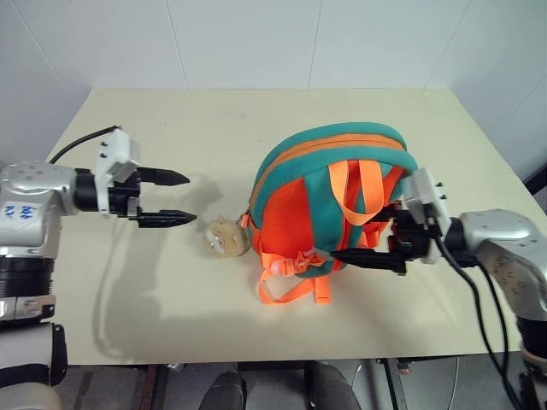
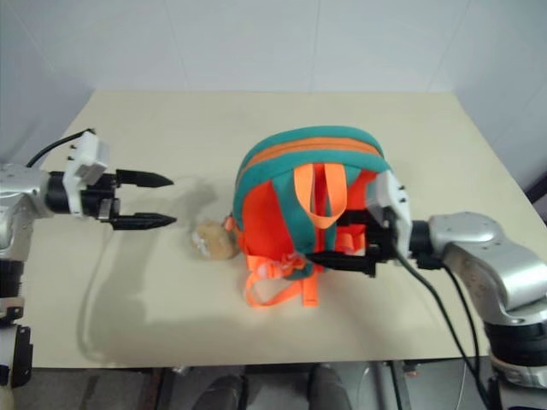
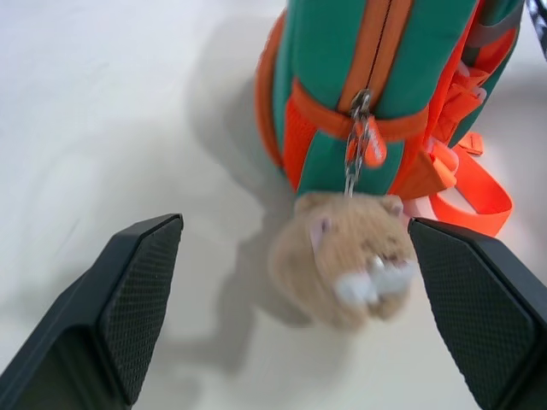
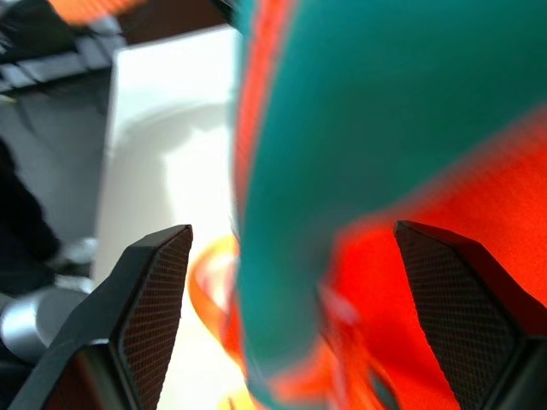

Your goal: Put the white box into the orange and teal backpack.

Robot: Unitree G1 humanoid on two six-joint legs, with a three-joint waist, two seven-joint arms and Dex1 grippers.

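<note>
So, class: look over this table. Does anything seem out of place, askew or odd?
Nothing is spilled or damaged. The orange and teal backpack stands on the table, zip closed, straps splayed in front, its plush toy lying beside it. Both the left claw and right claw are open and empty.

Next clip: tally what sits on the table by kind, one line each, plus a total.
Backpacks: 1, the orange and teal backpack, standing on the table
Plush toys: 1, the tan plush toy, chained to the backpack's side
White boxes: 0 in sight
Total: 2
</note>
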